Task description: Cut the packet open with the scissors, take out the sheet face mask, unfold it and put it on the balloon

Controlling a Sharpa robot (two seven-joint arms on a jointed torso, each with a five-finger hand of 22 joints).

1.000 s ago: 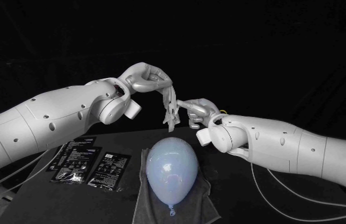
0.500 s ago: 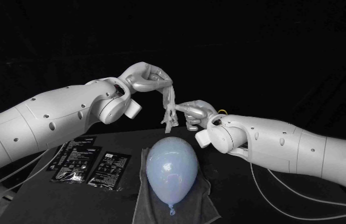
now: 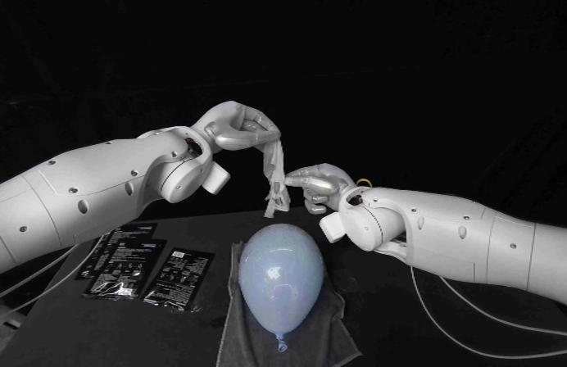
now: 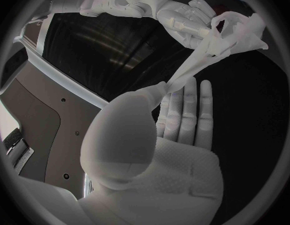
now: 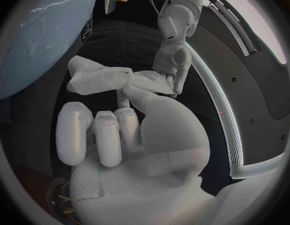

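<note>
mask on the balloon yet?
No, the mask hangs in the air between the left hand and right hand, which both hold it, up off the balloon.

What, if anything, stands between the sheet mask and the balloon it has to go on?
Nothing visible: the sheet mask, held by the left hand and right hand, hangs in open air above the balloon.

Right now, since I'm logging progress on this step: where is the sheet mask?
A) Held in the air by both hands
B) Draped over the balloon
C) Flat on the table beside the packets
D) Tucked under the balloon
A: the left hand grips the top of the sheet mask and the right hand pinches it lower down, above the balloon.
</note>
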